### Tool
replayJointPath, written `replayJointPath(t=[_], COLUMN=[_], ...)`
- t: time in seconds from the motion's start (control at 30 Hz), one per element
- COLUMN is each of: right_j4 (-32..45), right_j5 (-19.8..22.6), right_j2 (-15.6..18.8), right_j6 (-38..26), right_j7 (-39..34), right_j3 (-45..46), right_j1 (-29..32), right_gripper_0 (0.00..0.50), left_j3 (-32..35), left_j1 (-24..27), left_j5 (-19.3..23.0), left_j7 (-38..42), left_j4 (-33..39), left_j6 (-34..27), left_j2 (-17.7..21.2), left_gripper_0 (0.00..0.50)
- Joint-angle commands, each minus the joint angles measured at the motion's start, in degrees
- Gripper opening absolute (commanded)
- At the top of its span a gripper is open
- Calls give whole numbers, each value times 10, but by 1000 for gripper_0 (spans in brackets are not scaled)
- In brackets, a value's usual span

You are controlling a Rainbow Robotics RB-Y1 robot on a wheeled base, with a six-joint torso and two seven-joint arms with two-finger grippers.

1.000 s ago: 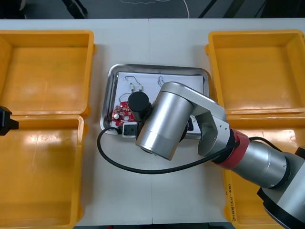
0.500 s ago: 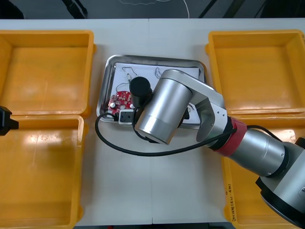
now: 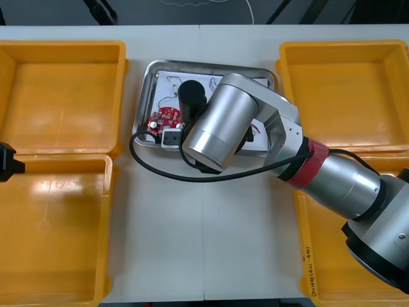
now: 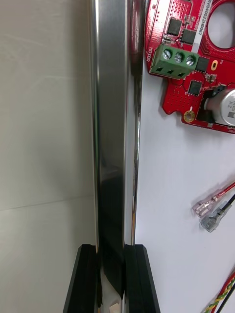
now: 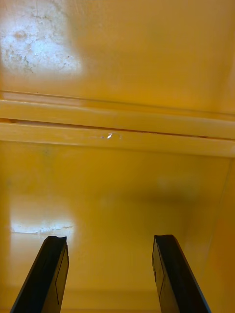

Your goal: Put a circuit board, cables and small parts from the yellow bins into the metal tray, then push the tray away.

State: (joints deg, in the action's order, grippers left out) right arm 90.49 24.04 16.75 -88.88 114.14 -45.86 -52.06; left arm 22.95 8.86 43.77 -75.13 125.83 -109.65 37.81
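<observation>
Where its arm (image 3: pixel 220 131) looms overhead, right claw (image 4: pixel 113 252) pinching metal tray (image 4: pixel 110 122) rim

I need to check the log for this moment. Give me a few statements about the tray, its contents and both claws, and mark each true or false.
1. The right claw is shut on the rim of the metal tray. True.
2. The circuit board lies in a yellow bin. False: it lies in the metal tray, just inside the gripped rim.
3. The left claw is shut on a cable. False: it is open and holds nothing, above a yellow bin at the robot's left.
4. Cable ends lie on the tray's white inside, near the circuit board. True.
</observation>
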Motion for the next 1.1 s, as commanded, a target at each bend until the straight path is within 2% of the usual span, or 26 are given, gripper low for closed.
replayJointPath(t=[0.03,0.57,1.1], right_j4=[-15,-109,-164], right_j5=[7,7,12], right_j2=[-10,-37,-43], right_j6=[18,85,130], right_j7=[26,49,78], right_j3=[26,36,53], right_j1=[-39,-84,-109], right_gripper_0=[0,0,0], left_j3=[16,16,16], left_j1=[-10,-10,-10], left_j5=[-3,-3,-3], left_j7=[-9,-9,-9], left_j4=[20,20,20], left_j6=[-3,-3,-3], left_j2=[28,28,28], left_gripper_0=[500,500,500])
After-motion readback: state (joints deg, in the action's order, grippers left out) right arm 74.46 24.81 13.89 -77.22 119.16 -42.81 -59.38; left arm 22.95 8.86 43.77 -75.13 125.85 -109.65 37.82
